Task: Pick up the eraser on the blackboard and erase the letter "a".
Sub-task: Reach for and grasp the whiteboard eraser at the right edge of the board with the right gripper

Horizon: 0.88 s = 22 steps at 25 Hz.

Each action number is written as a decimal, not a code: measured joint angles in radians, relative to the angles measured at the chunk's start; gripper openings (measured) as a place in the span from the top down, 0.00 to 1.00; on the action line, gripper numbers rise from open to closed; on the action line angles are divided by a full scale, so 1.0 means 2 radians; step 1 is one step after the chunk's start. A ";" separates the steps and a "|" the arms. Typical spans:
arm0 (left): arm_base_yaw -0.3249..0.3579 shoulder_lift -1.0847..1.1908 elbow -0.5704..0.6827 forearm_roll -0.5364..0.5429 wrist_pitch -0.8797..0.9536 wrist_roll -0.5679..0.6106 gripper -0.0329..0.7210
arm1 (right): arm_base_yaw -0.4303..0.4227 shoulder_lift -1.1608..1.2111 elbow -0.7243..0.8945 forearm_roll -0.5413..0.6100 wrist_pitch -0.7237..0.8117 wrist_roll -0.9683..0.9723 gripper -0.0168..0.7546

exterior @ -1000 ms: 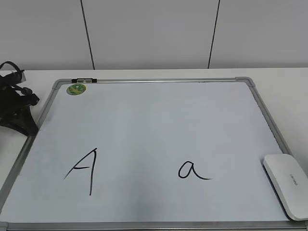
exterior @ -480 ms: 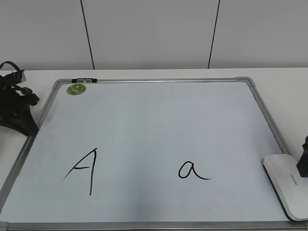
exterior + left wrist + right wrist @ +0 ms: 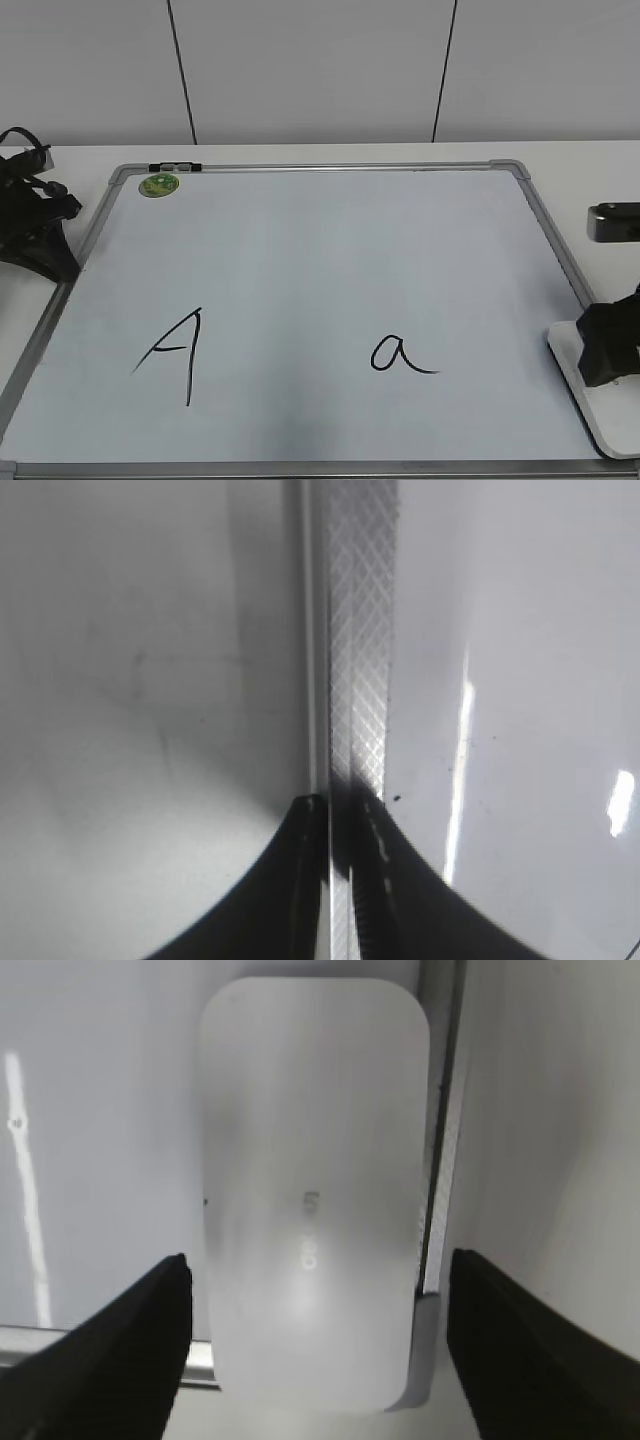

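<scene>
While the right gripper (image 3: pixel 315 1350) hangs over the eraser (image 3: pixel 312 1190), the step in hand reads as the approach to pick-up; no grasp yet. In the right wrist view its fingers (image 3: pixel 110 1350) are spread wide, one at 8 o'clock and one at 4 o'clock of the eraser, each standing clear of the white block's long sides with a gap showing. Whether the tips are down at the eraser's level cannot be told.

Eraser location: at the 4 o'clock corner of the blackboard (image 3: pixel 300 250) in the exterior view, lying partly over the silver frame, with the right gripper's dark body covering part of it. The letter "a" (image 3: pixel 400 354) sits toward 9 o'clock from the eraser, well apart from it, unerased.

Next move, as judged: descend until the fingers bracket the eraser's sides, then close across its narrow width, lift, and carry toward 9 o'clock to the "a".

Left gripper (image 3: pixel 340 880): parked over the board's frame; fingers closed.
</scene>
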 joint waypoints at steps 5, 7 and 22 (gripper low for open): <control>0.000 0.000 0.000 0.000 0.000 0.000 0.89 | 0.000 0.030 0.000 0.000 -0.029 0.000 0.21; 0.000 0.000 0.000 0.000 0.000 0.000 0.89 | 0.000 0.038 0.000 0.000 -0.036 0.000 0.21; 0.000 0.000 0.000 0.000 0.000 0.000 0.89 | 0.004 0.087 -0.001 0.006 -0.055 0.000 0.22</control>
